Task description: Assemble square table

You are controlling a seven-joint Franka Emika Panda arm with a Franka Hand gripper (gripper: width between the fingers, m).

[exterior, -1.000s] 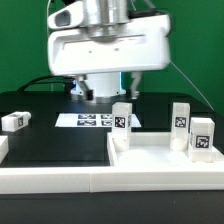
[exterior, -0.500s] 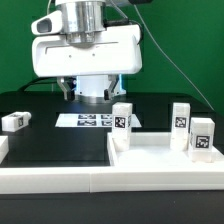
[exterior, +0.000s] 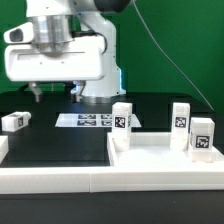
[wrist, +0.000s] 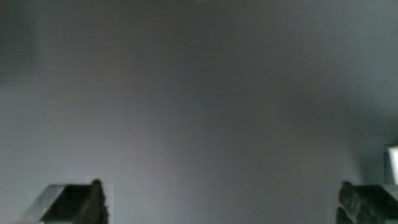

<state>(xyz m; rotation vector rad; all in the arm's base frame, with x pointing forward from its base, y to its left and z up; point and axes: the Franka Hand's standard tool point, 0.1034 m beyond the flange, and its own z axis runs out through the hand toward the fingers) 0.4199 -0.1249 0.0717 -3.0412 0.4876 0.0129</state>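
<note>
**A:** Where do the jaws stand?

**B:** Wide apart and empty. In the wrist view the two fingertips [wrist: 75, 204] sit at opposite edges of the frame with only blurred grey surface between them. In the exterior view the gripper [exterior: 55, 90] hangs over the black table [exterior: 60, 145], toward the exterior view's left, well above it.

**A:** And outward from there?

**B:** The marker board [exterior: 85, 120] lies flat just to the exterior view's right of the gripper. The lone leg [exterior: 15, 121] lies on its side (long axis roughly level) further to the exterior view's left and lower, apart from the jaws.

**A:** The table itself?

**B:** The square top [exterior: 165, 150] lies in the corner toward the exterior view's right, with three legs [exterior: 122, 118] standing upright on it.

**A:** So what does the coming move turn on?

**B:** Probably the lone leg: it lies to the left of the jaws and below them, so the single arm would need to travel that way, descend, and turn the jaws across the leg's short side.
</note>
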